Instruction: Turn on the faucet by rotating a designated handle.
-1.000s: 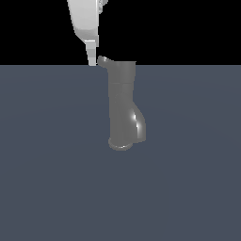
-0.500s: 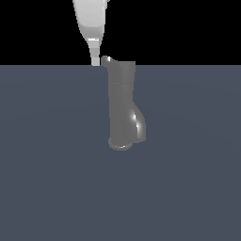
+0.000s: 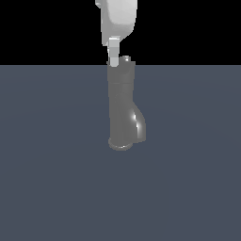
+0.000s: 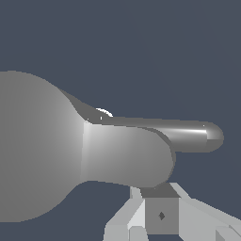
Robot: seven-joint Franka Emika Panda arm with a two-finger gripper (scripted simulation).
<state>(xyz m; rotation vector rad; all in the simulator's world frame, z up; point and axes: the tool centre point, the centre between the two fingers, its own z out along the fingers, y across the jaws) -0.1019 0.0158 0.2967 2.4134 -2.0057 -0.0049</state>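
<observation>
The grey glossy faucet [image 3: 122,103] stands upright, its bulging spout [image 3: 139,124] low on the exterior view's right. The handle [image 3: 126,59] shows only as a small bump at the cap's top edge. My gripper [image 3: 113,61] hangs from above at the cap's upper left, its fingers together, touching the side of the handle. In the wrist view the handle [image 4: 129,155] is a broad grey lobe sticking out from the rounded faucet body [image 4: 37,146]. The fingertips [image 4: 160,197] rest against the lobe's edge. The thin shiny spout [image 4: 188,134] lies behind it.
The faucet stands on a flat blue-grey floor [image 3: 56,179] that fills the lower part of the exterior view. A black background lies above the floor line. No other objects show.
My gripper has moved toward the exterior view's right, up to the cap. The handle, which stuck out to the left of the cap, has swung round and now barely shows.
</observation>
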